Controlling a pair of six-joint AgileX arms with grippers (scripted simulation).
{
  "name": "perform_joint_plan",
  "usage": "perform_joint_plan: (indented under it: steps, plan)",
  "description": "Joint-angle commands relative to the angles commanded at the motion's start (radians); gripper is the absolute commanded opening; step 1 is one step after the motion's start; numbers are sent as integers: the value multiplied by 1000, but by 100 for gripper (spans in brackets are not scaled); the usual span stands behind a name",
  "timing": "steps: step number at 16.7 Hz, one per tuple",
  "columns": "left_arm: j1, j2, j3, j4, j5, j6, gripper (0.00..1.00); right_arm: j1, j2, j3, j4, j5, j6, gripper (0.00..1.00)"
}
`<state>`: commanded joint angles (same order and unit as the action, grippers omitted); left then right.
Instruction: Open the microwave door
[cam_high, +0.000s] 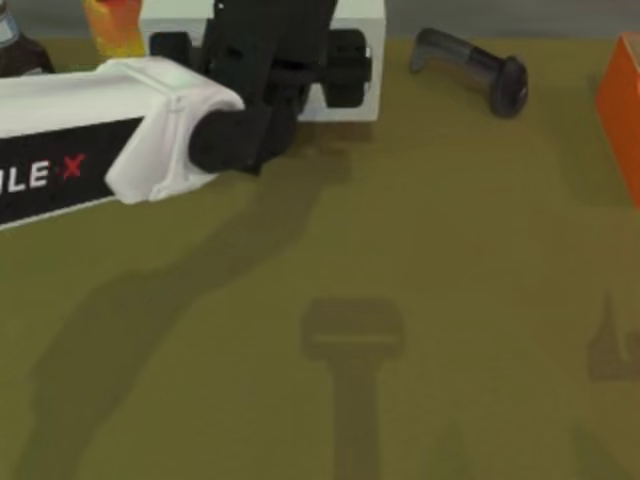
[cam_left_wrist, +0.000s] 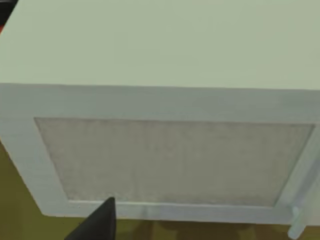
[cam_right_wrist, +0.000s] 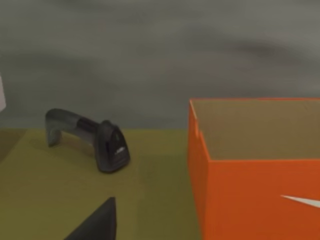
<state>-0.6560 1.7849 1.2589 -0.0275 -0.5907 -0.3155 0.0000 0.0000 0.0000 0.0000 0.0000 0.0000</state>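
White and still shut, the microwave door (cam_left_wrist: 170, 160) fills your left wrist view, its grey mesh window flush with the microwave (cam_high: 362, 40) at the far edge of the table (cam_high: 400, 300), left of centre. Your left gripper (cam_high: 265, 70) hangs just in front of the oven; whether its jaws are apart cannot be told, and it holds nothing you can see. The approach is still under way, the pull not yet begun. Next you need a hold on the door's free edge. Your right arm sits parked off to the right, near the orange box (cam_right_wrist: 255, 170) and a dark scanner (cam_right_wrist: 90, 140).
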Motion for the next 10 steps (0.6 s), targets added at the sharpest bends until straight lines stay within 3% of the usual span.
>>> perform_joint_plan:
  steps: [4,10]
  plan:
    - [-55,131,117,11,-49,-33,100,0,0,0,0,0,0,100]
    - [-54,139,125,13,-49,-33,100,0,0,0,0,0,0,100]
